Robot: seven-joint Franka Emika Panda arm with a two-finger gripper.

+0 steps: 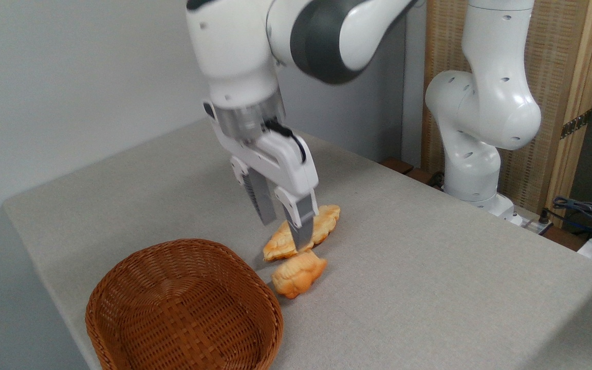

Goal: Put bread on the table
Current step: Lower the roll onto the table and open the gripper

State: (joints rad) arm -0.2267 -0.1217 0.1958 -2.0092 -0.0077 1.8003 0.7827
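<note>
While the basket (183, 308) sits empty at the seven o'clock corner of the scene, the items stand as follows.

Item, bread (299, 274): small lumpy bun, pale gold with browner edges. Lies flat on the table (429, 267), just beside the basket's rim at its two o'clock side. Nothing grips it.

Item, longer flat bread (303, 233): leaf-shaped, golden. Lies on the cloth at twelve o'clock of the bun, the two close enough that touching or apart cannot be told. Partly hidden behind one finger.

Item, gripper (284, 226): hangs above both breads, fingers pointing down, jaws parted with a clear gap and nothing between them. Its tips appear to be above the flat bread and not around the bun; how high above is hard to judge from this one view.

Item, table: plain grey-beige cloth, bare apart from the things listed.

Status, as a judgement: the placing looks done, since the bun rests on the cloth outside the basket and the claw is empty. What seems left is only for the arm to draw clear without nudging either bread.
</note>
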